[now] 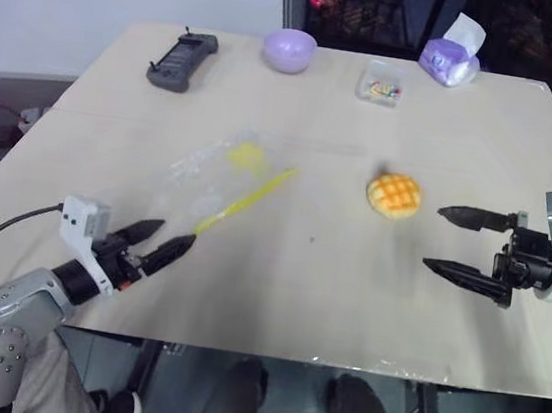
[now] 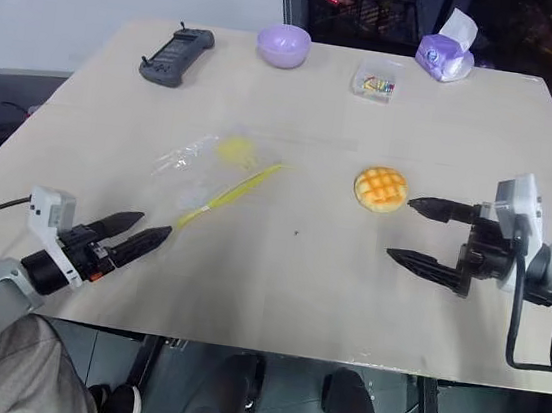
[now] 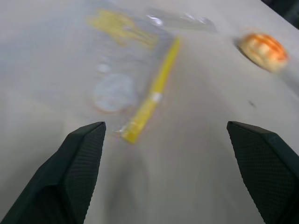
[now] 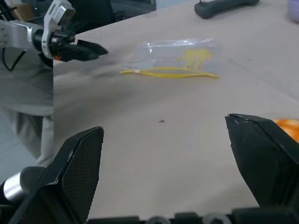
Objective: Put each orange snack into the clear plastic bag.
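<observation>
1. I see the orange snack point(image 1: 393, 196), a domed bun with a grid top, sitting alone on the bare table point(image 1: 347, 286), right of centre. It is outside the bag; the task is not yet done.
2. The clear plastic bag point(image 1: 222, 174) lies flat left of centre, its yellow seal strip point(image 1: 244, 201) running diagonally toward my left gripper. The mouth looks closed or collapsed flat; I cannot tell which.
3. Left gripper point(image 1: 163, 238): fingers apart, empty, near the table's front edge with tips pointing at the strip's near end. I judge this a set-up to pinch the bag's edge.
4. Right gripper point(image 2: 422, 233): fingers wide apart, empty, higher than the bun and just beside it, not touching. The spread looks ample for the bun.
5. Concern: a flat bag needs its mouth opened before the bun goes in.
6. Far edge: lavender bowl point(image 1: 289, 50), small clear box point(image 1: 380, 82), black handset point(image 1: 181, 59), tissue pack point(image 1: 449, 59). All well apart.
</observation>
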Tool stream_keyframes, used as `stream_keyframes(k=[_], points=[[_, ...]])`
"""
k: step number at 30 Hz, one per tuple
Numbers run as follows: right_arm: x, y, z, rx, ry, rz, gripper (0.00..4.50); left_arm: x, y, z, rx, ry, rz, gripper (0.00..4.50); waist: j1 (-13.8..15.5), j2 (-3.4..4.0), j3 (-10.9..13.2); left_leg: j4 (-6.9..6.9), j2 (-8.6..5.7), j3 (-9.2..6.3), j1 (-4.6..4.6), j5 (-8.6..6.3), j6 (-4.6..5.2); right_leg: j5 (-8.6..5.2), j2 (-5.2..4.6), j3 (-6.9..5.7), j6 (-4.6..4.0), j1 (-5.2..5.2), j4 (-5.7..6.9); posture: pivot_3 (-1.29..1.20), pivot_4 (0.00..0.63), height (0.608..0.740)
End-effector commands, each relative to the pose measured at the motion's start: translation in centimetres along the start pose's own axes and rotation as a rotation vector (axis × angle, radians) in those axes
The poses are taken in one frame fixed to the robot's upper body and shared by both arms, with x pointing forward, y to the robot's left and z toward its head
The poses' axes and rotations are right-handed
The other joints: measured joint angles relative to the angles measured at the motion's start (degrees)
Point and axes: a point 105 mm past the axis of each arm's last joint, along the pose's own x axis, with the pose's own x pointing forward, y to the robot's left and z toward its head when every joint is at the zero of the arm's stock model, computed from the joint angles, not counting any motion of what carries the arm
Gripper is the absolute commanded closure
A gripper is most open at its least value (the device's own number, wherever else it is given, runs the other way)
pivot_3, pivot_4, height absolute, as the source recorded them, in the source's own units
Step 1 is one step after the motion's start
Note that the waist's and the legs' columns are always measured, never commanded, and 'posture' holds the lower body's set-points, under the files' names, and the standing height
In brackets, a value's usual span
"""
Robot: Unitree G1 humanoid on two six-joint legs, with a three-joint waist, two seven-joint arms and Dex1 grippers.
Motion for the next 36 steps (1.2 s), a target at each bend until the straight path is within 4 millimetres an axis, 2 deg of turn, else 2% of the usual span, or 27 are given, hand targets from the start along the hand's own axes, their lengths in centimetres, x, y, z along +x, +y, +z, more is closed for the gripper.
stream_keyframes(k=[1,4,11,15,18,21,25,29,30,31,32,34,35,36], points=[[-0.1,0.1,0.4,-0.028,-0.006,0.005,0.0,0.3,0.1,0.8,-0.149,-0.071,0.03,0.05,0.34,0.0,-0.01,0.0,0.01,0.0,0.0,0.0,0.0,0.0,0.0,0.01,0.0,0.0,-0.01,0.0,0.15,0.74],[-0.2,0.0,0.2,-0.026,-0.003,0.003,0.0,0.8,0.5,0.6,-0.238,-0.09,0.079,0.05,0.43,-0.02,-0.01,0.02,0.01,-0.02,-0.01,0.0,0.0,0.0,0.01,-0.01,0.0,0.0,0.02,0.0,0.15,0.74],[-0.3,-0.3,0.0,-0.026,-0.002,-0.011,0.0,5.3,1.6,-2.3,-0.429,0.002,0.196,0.05,0.88,-0.04,-0.03,0.12,-0.07,-0.08,-0.04,0.0,0.0,0.01,0.0,-0.07,0.01,0.03,0.04,0.0,0.15,0.74],[-0.7,-0.3,-0.2,-0.033,0.006,-0.033,0.0,5.1,2.0,-1.8,-0.427,0.02,0.233,0.05,0.69,0.02,-0.08,0.15,-0.08,-0.09,0.0,0.0,0.0,0.01,0.0,-0.07,0.01,0.08,0.06,0.0,0.15,0.74],[-0.8,-0.3,-0.4,-0.03,0.007,-0.045,0.0,4.6,3.2,-2.2,-0.419,0.059,0.304,0.05,0.52,0.05,-0.09,0.14,-0.07,-0.08,0.03,0.0,-0.01,0.01,0.02,-0.05,0.01,0.08,0.07,0.0,0.15,0.74],[-0.7,-0.2,-0.5,-0.031,0.008,-0.047,0.0,4.9,3.4,-2.4,-0.432,0.072,0.319,0.05,0.46,0.18,-0.17,0.13,-0.07,-0.03,0.09,0.0,-0.01,0.01,0.02,-0.01,0.01,0.09,0.09,0.0,0.15,0.74],[-0.6,-0.3,-0.4,-0.038,0.002,-0.054,0.0,7.8,2.3,-2.5,-0.47,0.065,0.271,0.05,0.65,0.39,-0.31,0.14,-0.07,-0.06,0.12,0.01,-0.01,0.02,0.04,-0.04,0.0,0.12,0.14,0.0,0.15,0.74],[-0.6,-0.4,-0.4,-0.043,0.005,-0.06,0.0,9.9,0.8,-2.4,-0.494,0.062,0.221,1.16,1.03,0.53,-0.41,0.24,-0.14,-0.14,0.1,0.01,-0.01,0.04,0.02,-0.1,0.01,0.23,0.11,0.0,0.15,0.74],[-0.7,-0.4,-0.4,-0.044,0.004,-0.061,0.0,10.1,0.7,-2.5,-0.492,0.067,0.22,1.7,1.03,0.54,-0.41,0.25,-0.15,-0.14,0.08,0.01,-0.01,0.05,0.01,-0.1,0.02,0.24,0.09,0.0,0.15,0.74],[-0.7,-0.4,-0.4,-0.045,0.003,-0.063,0.0,10.3,0.7,-2.6,-0.49,0.072,0.223,2.04,1.03,0.53,-0.41,0.26,-0.17,-0.13,0.06,0.01,-0.01,0.05,-0.01,-0.09,0.03,0.24,0.07,0.0,0.15,0.74],[-0.7,-0.4,-0.4,-0.046,0.002,-0.064,0.0,10.4,0.8,-2.7,-0.489,0.075,0.225,2.71,1.02,0.53,-0.41,0.26,-0.18,-0.14,0.03,0.01,-0.01,0.05,-0.02,-0.09,0.04,0.24,0.04,0.0,0.15,0.74],[-0.7,-0.4,-0.4,-0.047,0.002,-0.066,0.0,10.5,1.0,-2.7,-0.475,0.086,0.239,3.42,1.08,0.53,-0.41,0.26,-0.18,-0.14,0.03,0.01,-0.01,0.05,-0.02,-0.09,0.04,0.23,0.04,0.0,0.15,0.74],[-0.7,-0.4,-0.4,-0.048,0.001,-0.067,0.0,10.5,1.0,-2.8,-0.468,0.091,0.242,3.93,1.09,0.53,-0.41,0.26,-0.18,-0.16,0.03,0.01,-0.01,0.05,-0.02,-0.12,0.04,0.23,0.04,0.0,0.15,0.74],[-0.6,-0.4,-0.4,-0.048,0.001,-0.067,0.0,10.5,1.1,-2.8,-0.461,0.094,0.244,4.1,1.09,0.53,-0.41,0.26,-0.18,-0.17,0.02,0.01,-0.01,0.05,-0.02,-0.13,0.04,0.23,0.04,0.0,0.15,0.74]])
